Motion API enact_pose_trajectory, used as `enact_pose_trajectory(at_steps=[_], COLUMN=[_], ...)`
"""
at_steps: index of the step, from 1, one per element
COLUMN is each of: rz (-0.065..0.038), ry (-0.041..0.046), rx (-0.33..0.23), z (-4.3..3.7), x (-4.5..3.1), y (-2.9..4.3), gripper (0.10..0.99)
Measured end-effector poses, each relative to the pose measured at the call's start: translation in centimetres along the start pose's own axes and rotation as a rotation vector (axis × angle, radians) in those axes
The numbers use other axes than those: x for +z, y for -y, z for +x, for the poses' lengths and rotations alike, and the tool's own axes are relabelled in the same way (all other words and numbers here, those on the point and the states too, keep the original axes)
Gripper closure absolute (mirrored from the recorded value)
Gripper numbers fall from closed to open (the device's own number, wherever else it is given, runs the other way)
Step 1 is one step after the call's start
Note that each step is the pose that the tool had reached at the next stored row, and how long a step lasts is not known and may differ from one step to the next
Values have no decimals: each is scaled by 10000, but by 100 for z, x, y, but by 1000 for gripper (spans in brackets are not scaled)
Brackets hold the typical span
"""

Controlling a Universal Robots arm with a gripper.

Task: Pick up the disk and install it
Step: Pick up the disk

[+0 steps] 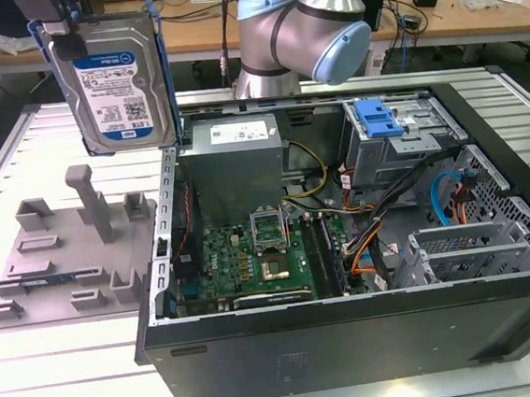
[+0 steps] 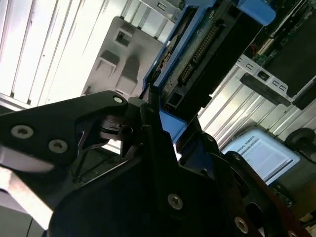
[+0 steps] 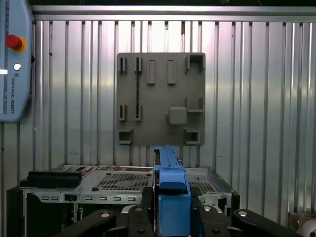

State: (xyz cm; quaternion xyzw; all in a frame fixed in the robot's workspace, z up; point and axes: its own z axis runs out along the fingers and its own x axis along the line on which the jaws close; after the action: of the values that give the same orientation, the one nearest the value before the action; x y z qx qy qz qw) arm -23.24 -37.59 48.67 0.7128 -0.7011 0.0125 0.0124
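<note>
Within the tool (image 3: 171, 205), the disk (image 1: 114, 77)

the arm (image 1: 301, 31) is made of rounded silver-grey metal joints with pale blue end caps. the gripper (image 2: 157, 111) is matt black, its angular linkage plates studded with small silver screws (image 2: 22, 131).

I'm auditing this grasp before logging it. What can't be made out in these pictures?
- gripper: cut off by the exterior view's top edge.
- disk: its label faces away from both wrist views.
- grey fixture plate: partly hidden behind the gripper body and disk in the second wrist view.
</note>
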Motion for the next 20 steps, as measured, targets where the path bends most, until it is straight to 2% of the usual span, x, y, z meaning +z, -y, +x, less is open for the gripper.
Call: enact_pose_trajectory(at_steps=[11, 14, 17, 20], rz=[1, 0, 0, 0], ry=[-1, -1, -1, -1], rx=[1, 1, -1, 1], z=[180, 254, 372, 438], x=[6, 9, 13, 15], y=[320, 419, 583, 673], gripper=[722, 722, 722, 722])
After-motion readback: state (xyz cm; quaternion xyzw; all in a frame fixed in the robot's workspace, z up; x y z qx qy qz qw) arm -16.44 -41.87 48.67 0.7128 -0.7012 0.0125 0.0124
